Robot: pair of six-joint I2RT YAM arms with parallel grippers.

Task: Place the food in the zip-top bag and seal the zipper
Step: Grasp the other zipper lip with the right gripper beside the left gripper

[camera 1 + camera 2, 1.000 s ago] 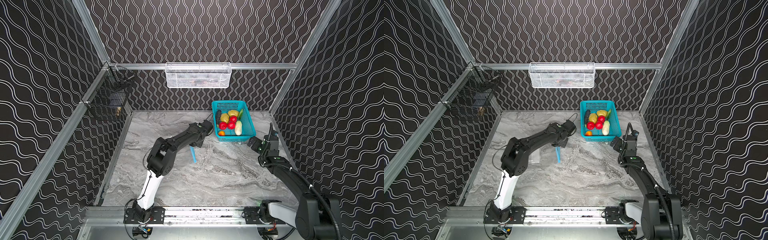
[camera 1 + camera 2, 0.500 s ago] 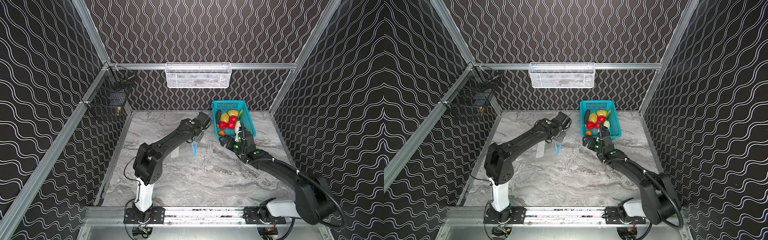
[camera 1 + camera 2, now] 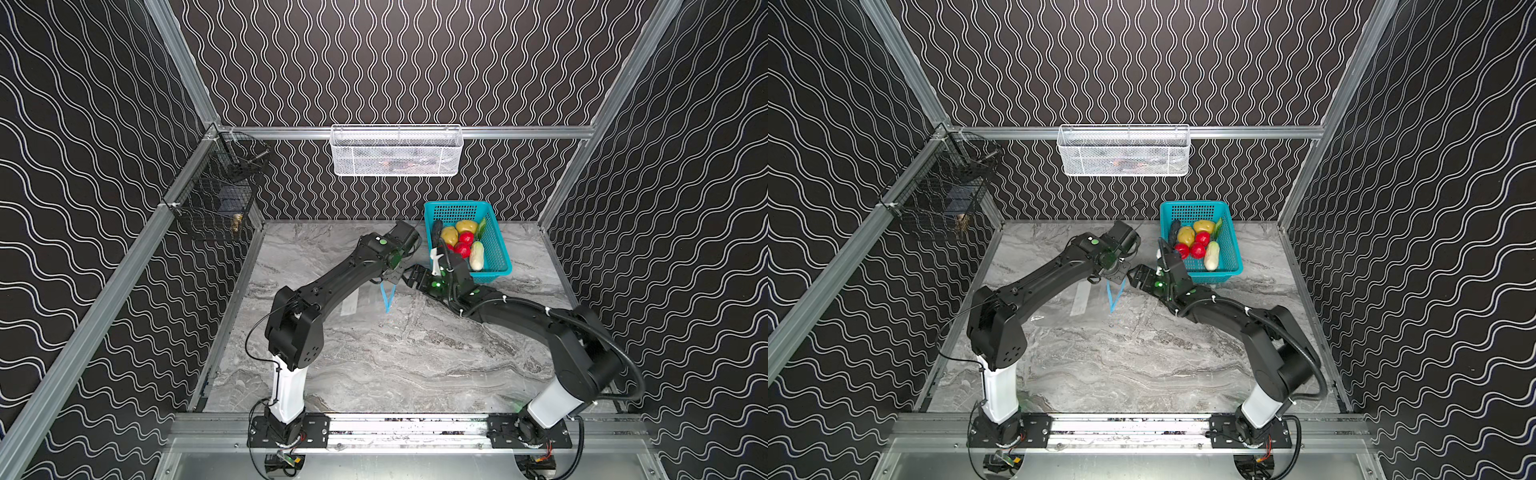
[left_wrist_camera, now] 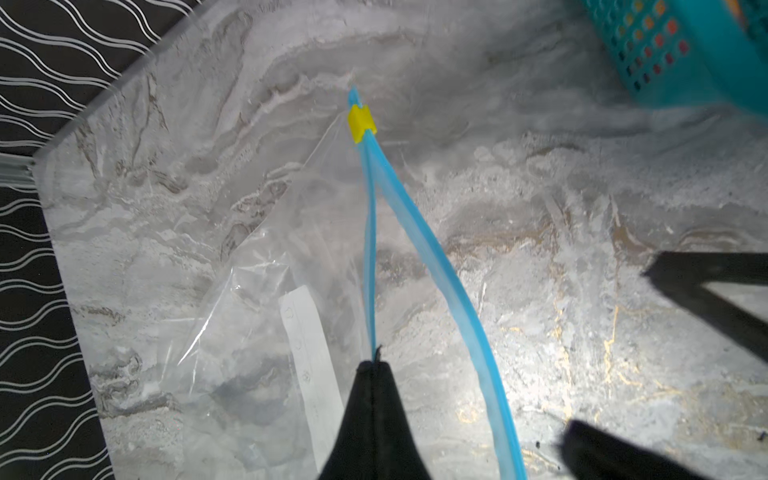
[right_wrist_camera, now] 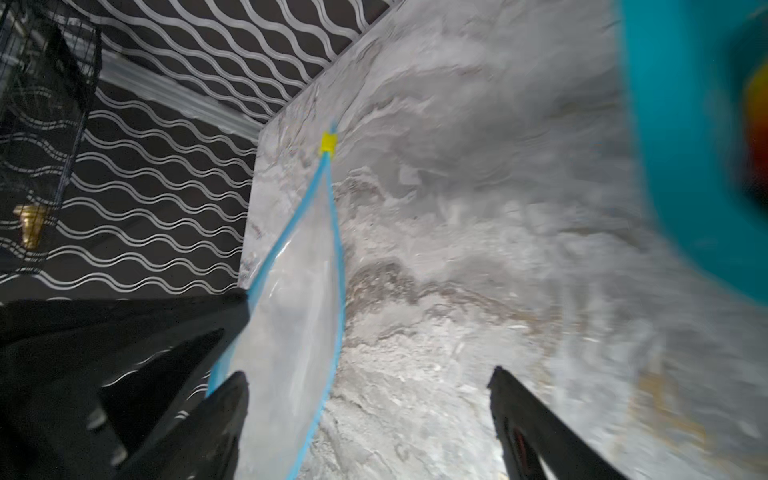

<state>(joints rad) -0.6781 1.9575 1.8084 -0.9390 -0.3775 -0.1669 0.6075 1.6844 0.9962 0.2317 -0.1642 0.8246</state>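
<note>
The clear zip-top bag (image 3: 350, 301) (image 4: 266, 316) lies flat mid-table, its light-blue zipper (image 3: 387, 297) (image 4: 436, 266) parted into a V that meets at a yellow slider (image 4: 360, 123) (image 5: 328, 142). My left gripper (image 3: 392, 277) (image 4: 376, 365) is shut on one zipper strip, holding that lip up. Right beside it at the mouth, my right gripper (image 3: 411, 276) (image 5: 370, 399) is open, and the other strip (image 5: 338, 266) lies just beyond its fingertips. The food (image 3: 462, 245) (image 3: 1198, 245), tomatoes, potatoes, a radish and a cucumber, sits in the teal basket (image 3: 459, 204).
The teal basket (image 3: 1194, 203) stands just behind the right gripper at the back right. A white mesh basket (image 3: 397, 151) hangs on the back wall and a black wire basket (image 3: 220, 195) on the left wall. A metal rail (image 3: 395, 424) runs along the front.
My right arm swung left from beside the basket to the bag's mouth. My left gripper lifted one zipper strip, so the mouth now gapes.
</note>
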